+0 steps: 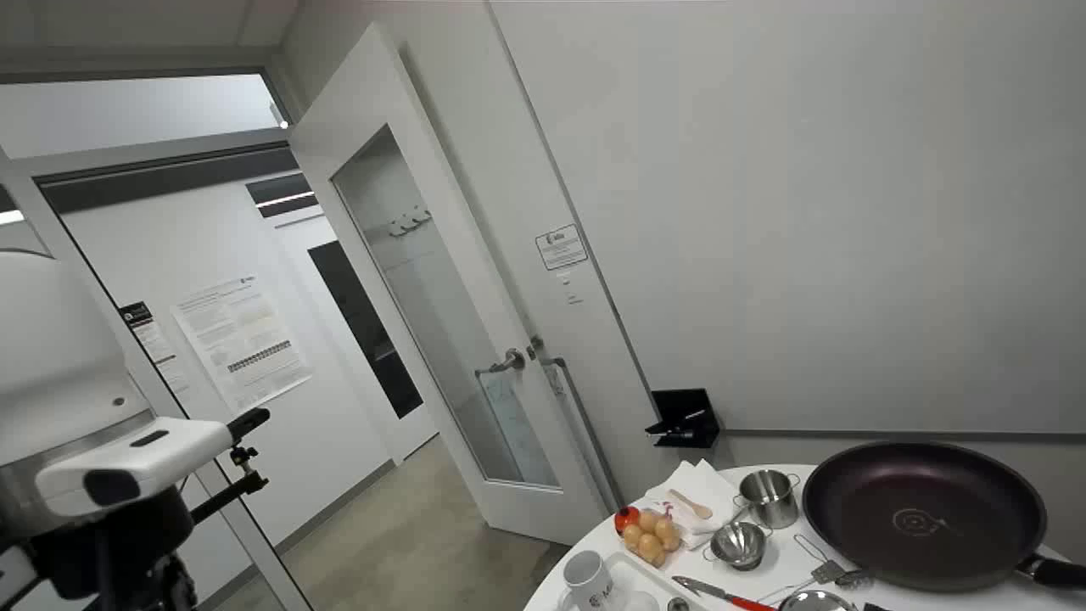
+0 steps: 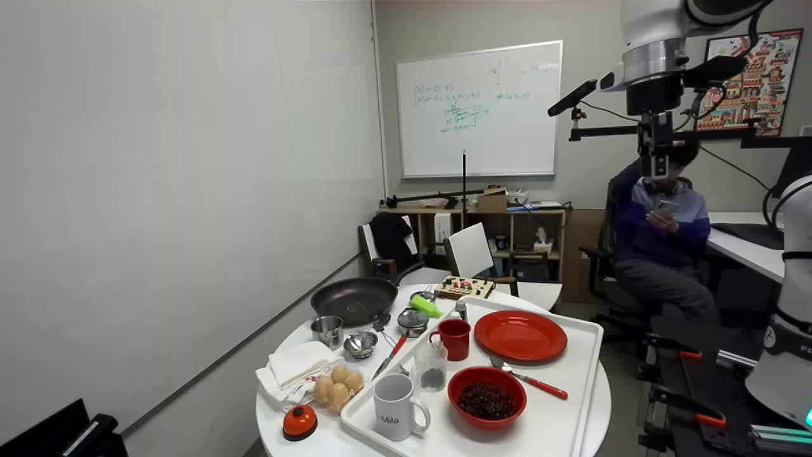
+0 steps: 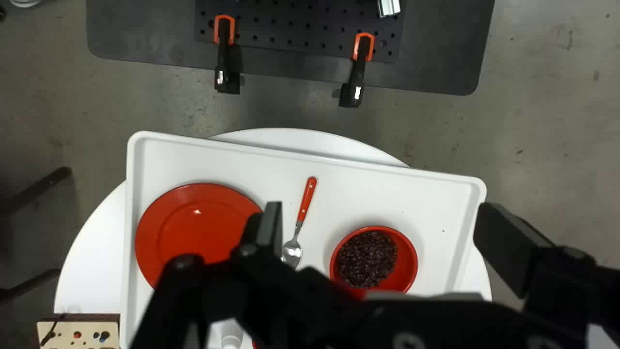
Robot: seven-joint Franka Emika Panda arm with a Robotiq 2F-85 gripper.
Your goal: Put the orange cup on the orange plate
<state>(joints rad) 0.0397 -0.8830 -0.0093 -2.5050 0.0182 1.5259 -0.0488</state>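
Observation:
The orange cup, a red-orange mug (image 2: pixel 455 341), stands upright on the white tray (image 2: pixel 593 355) in an exterior view. The orange plate (image 2: pixel 520 335) lies flat beside it on the same tray; it also shows in the wrist view (image 3: pixel 198 223). In the wrist view the cup is almost wholly hidden behind the gripper body. My gripper (image 3: pixel 380 218) is open and empty, its fingers wide apart. In an exterior view the gripper (image 2: pixel 655 170) hangs high, well above the tray and apart from everything on it. The plate and cup are out of view in the remaining exterior view.
On the tray are a red bowl of dark beans (image 2: pixel 487 397), a spoon (image 2: pixel 539 384), a white Mila mug (image 2: pixel 394 406) and a clear bag (image 2: pixel 431 368). Beside it are a knife (image 2: pixel 390 357), eggs (image 2: pixel 339 386), metal pots and a large pan (image 2: pixel 354 301).

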